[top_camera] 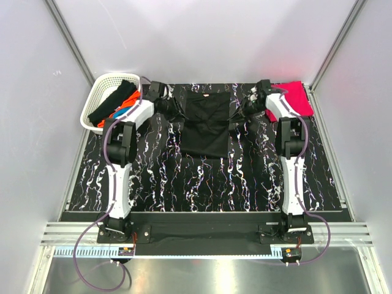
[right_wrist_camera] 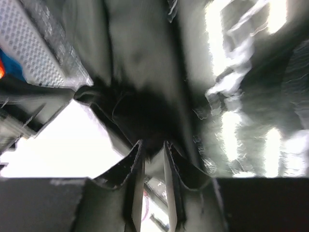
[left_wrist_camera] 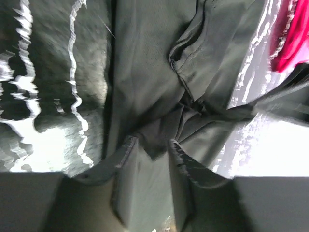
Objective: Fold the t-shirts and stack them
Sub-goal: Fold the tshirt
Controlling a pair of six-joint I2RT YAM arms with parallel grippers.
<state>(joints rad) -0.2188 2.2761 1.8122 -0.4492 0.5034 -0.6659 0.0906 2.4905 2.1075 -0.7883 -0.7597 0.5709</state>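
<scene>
A large black t-shirt (top_camera: 207, 128) lies on the marbled mat at the back middle, partly folded. My left gripper (top_camera: 174, 110) pinches bunched black cloth at its left edge; in the left wrist view the cloth (left_wrist_camera: 145, 72) sits between the fingers (left_wrist_camera: 126, 162) of that gripper (left_wrist_camera: 152, 149). My right gripper (top_camera: 240, 109) pinches its right edge; the right wrist view shows the dark cloth (right_wrist_camera: 140, 106) gripped between the fingers (right_wrist_camera: 170, 162) of that gripper (right_wrist_camera: 153, 147). A pinkish-red t-shirt (top_camera: 295, 98) lies folded at the back right and also shows in the left wrist view (left_wrist_camera: 292, 36).
A white lattice basket (top_camera: 114, 76) stands at the back left, holding a black shirt (top_camera: 112, 102), an orange one (top_camera: 127, 101) and a blue one (top_camera: 122, 113). Its wall shows in the right wrist view (right_wrist_camera: 29, 48). White walls enclose the mat (top_camera: 202, 184).
</scene>
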